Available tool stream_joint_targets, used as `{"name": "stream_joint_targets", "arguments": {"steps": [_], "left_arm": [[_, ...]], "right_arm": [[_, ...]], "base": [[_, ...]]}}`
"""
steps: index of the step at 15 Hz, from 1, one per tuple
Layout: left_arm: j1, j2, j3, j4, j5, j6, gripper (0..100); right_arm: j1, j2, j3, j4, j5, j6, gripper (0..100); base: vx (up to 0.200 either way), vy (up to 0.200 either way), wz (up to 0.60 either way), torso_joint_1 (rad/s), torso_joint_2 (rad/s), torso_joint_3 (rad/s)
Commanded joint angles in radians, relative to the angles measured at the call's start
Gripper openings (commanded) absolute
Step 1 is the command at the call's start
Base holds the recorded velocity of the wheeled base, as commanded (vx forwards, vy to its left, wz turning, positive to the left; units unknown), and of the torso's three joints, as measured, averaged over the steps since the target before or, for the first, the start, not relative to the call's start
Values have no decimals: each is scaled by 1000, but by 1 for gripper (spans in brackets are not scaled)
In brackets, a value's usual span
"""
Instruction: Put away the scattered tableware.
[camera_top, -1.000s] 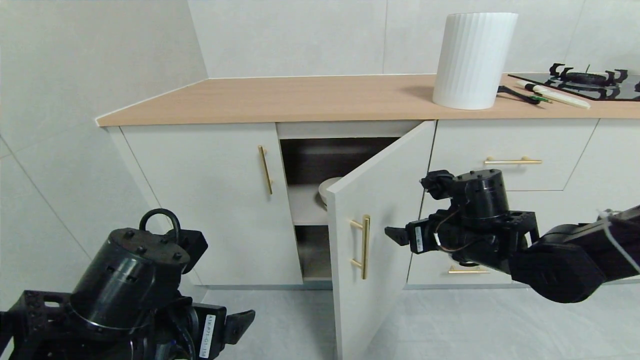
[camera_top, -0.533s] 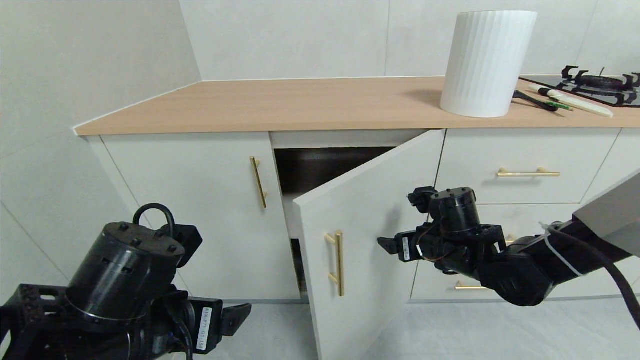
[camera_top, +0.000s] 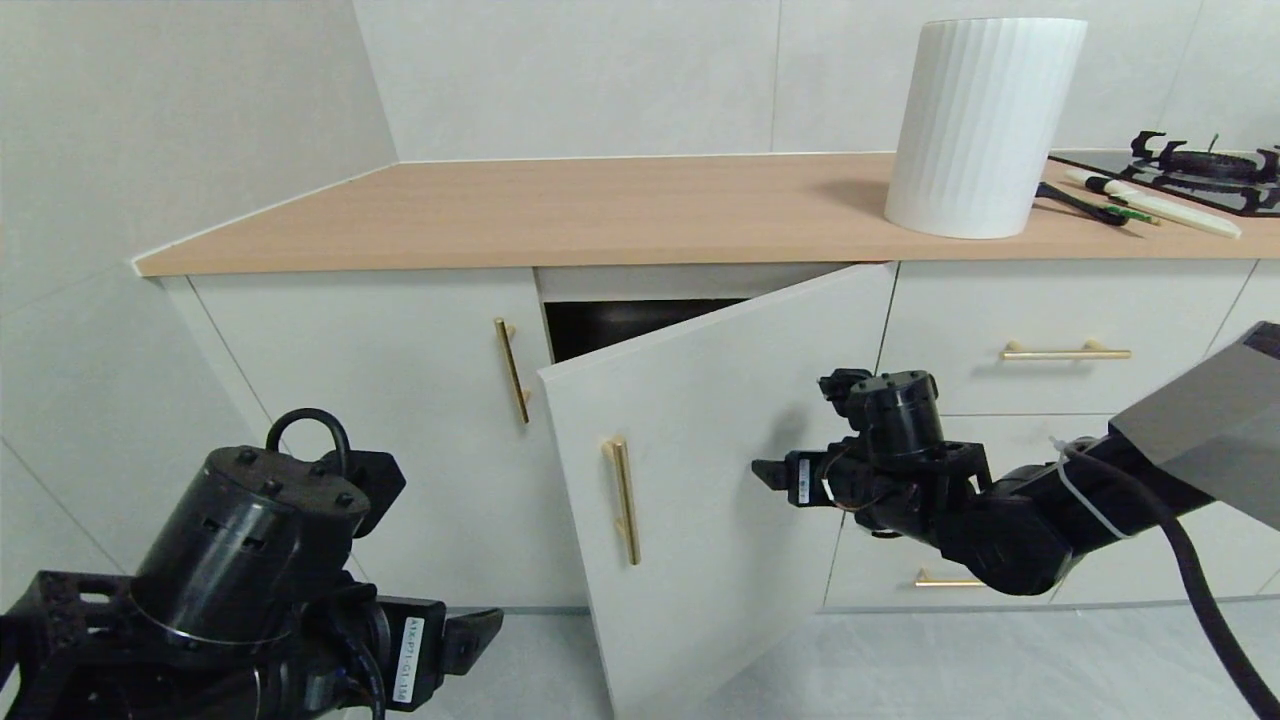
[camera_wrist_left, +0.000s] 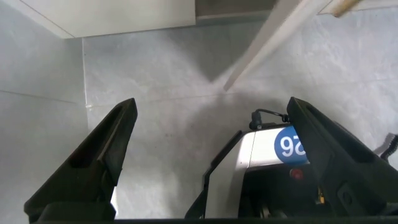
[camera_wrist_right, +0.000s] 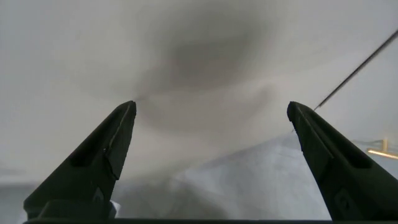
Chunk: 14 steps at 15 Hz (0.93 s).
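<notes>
– Just ahead of the right claw (camera_top: 772, 470), what stands there?
– The face of a white flat cupboard door (camera_top: 720, 420), standing ajar with a dark gap (camera_top: 620, 325) above its free edge. The claw's tip is close up to the panel. Whether it touches, I cannot tell.
– How is that arm held?
– It is stretched out from the right, roughly level, with the wrist below the pale wooden countertop (camera_top: 560, 205) and the claw pointing at the door. Seen from the wrist, its fingers (camera_wrist_right: 112, 149) are spread wide with nothing between them.
– And the door's slim brass bar handle (camera_top: 622, 500)?
– It is off to the claw's left, well apart from it.
– The tableware?
– It is above the claw and to its right, on the countertop. A long cream-handled utensil (camera_top: 1165, 208) and a black utensil (camera_top: 1075, 203) lie beside a tall white ribbed cylinder (camera_top: 985, 125), near a black gas hob (camera_top: 1205, 165).
– The left claw (camera_top: 470, 640)?
– It sits low at the left, well apart from the door and angled down. Its fingers (camera_wrist_left: 106, 149) are wide apart over grey floor tiles (camera_wrist_left: 168, 68), gripping nothing.
</notes>
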Motion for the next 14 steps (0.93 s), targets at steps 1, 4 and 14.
{"name": "stream_joint_targets", "arguments": {"steps": [1, 4, 14], "left_arm": [[0, 1, 2, 0, 0, 0, 100], [0, 1, 0, 0, 0, 0, 100], [0, 4, 2, 0, 0, 0, 100]], "right_arm": [[0, 23, -18, 0, -2, 6, 100], [0, 47, -55, -8, -8, 43, 100], [-34, 259, -299, -117, -266, 95, 100]], "base": [[0, 0, 0, 0, 0, 0], [0, 0, 0, 0, 0, 0], [0, 0, 0, 0, 0, 0]]}}
